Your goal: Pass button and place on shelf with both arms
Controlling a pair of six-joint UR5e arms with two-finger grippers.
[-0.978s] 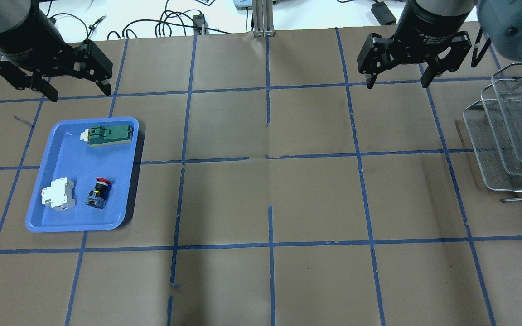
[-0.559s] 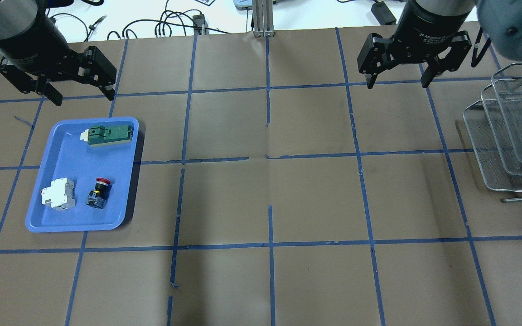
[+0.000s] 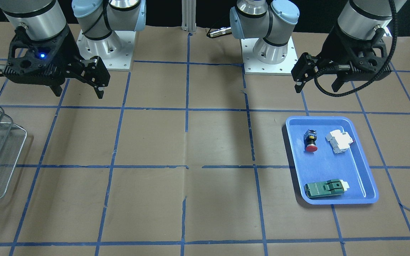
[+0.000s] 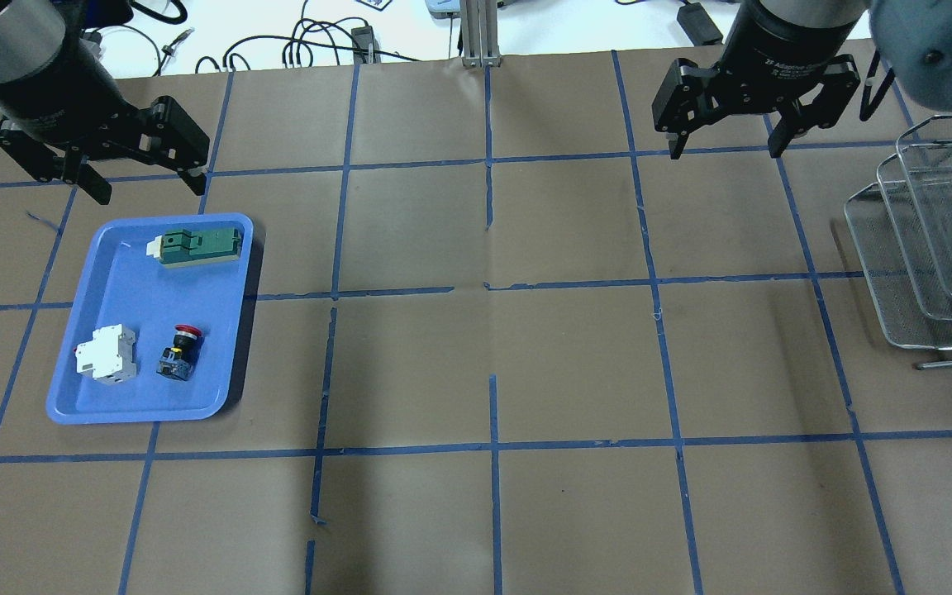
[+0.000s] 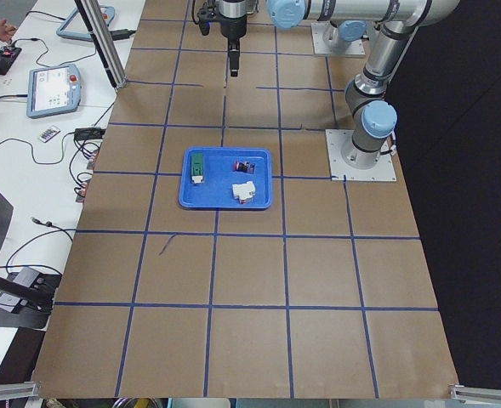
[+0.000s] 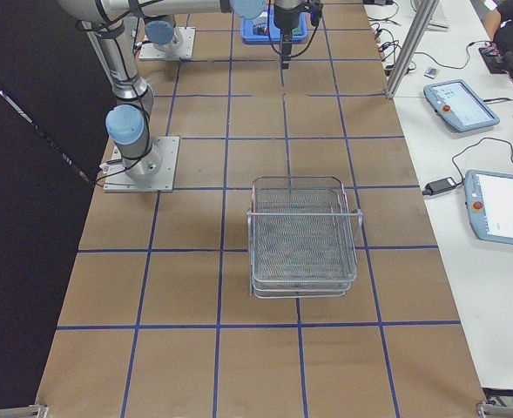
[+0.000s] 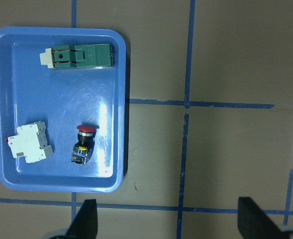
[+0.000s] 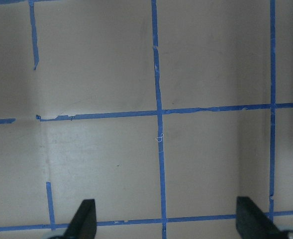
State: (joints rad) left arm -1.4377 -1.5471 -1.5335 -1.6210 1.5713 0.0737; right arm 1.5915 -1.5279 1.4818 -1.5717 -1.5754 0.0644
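Observation:
The button (image 4: 180, 351), with a red cap and black body, lies on its side in the blue tray (image 4: 154, 306); it also shows in the front view (image 3: 311, 141) and in the left wrist view (image 7: 83, 144). My left gripper (image 4: 149, 188) is open and empty, hovering above the table just beyond the tray's far edge. My right gripper (image 4: 725, 153) is open and empty over the far right of the table. The wire-mesh shelf (image 4: 930, 248) stands at the right edge, to the right of the right gripper; the exterior right view shows it too (image 6: 301, 235).
In the tray a flat green part (image 4: 199, 246) lies at the far end and a white breaker-like block (image 4: 104, 354) lies left of the button. Brown paper with blue tape lines covers the table. Cables lie beyond the far edge.
My left gripper has shifted a little toward the tray's far edge, still open. The right arm and the objects have not moved.

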